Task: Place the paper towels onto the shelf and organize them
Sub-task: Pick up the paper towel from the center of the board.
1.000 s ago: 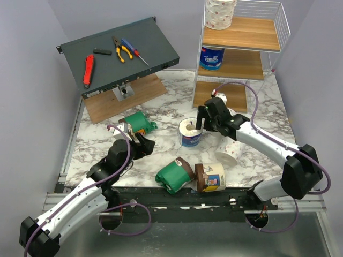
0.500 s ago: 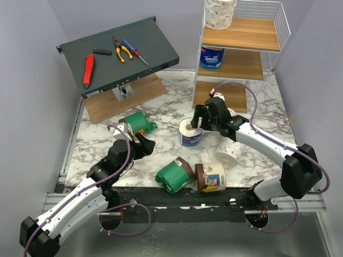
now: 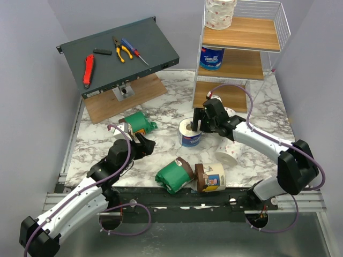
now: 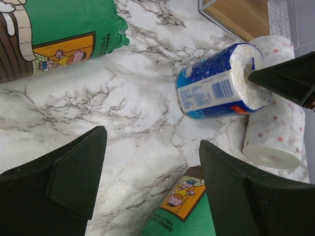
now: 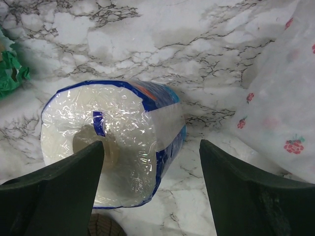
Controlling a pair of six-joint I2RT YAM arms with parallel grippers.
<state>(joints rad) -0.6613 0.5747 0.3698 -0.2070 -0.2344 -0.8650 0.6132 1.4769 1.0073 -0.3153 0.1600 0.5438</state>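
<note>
The shelf [image 3: 252, 33] stands at the back right, with a pink-speckled roll [image 3: 220, 13] on its top tier and a blue-and-white roll [image 3: 211, 58] on the middle tier. A second blue-and-white roll [image 3: 189, 135] stands on the table. My right gripper [image 3: 199, 123] is open right over it, its jaws straddling the roll's end [image 5: 118, 142]. My left gripper [image 3: 146, 144] is open and empty, beside a green roll [image 3: 138, 123]. Another green roll [image 3: 174, 175] and a cream-and-brown roll [image 3: 213, 176] lie near the front edge. A speckled roll [image 3: 228, 152] lies under the right arm.
A dark grey slanted panel [image 3: 150, 40] with hand tools sits at the back left on a wooden board [image 3: 139, 96]. Another speckled roll [image 3: 224, 100] lies by the shelf's bottom board. In the left wrist view, the front green roll [image 4: 187, 216] lies between the fingers.
My right gripper has moved a little left and down onto the standing blue-and-white roll. The left arm and the rolls have not moved.
</note>
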